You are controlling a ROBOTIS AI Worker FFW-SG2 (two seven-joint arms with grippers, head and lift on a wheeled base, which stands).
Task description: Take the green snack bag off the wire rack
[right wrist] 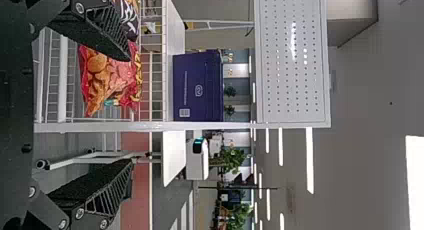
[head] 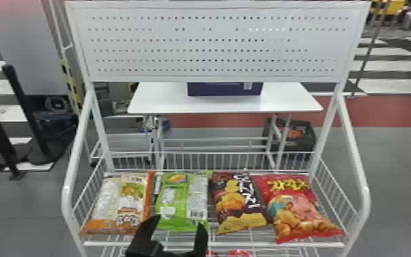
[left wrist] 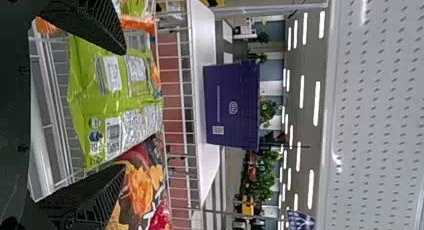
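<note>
My left gripper [head: 180,225] stands open at the front edge of the wire rack [head: 266,244], its two fingertips by the lower corners of the green snack bag [head: 181,201]. That bag lies on the rack between an orange-and-white bag and a dark brown one. In the left wrist view the green snack bag [left wrist: 112,100] shows between the spread fingers of the left gripper [left wrist: 125,110], beyond the tips, with no grip on it. The right gripper [right wrist: 131,110] is open and holds nothing; the red chip bag [right wrist: 107,80] is beyond its fingers.
On the rack, the orange-and-white bag [head: 121,201] lies left of the green one, the brown bag [head: 239,201] right of it, then the red bag [head: 298,208]. White side rails and a perforated panel [head: 215,44] frame the rack. Behind stands a white table [head: 164,99] with a purple box [head: 223,89].
</note>
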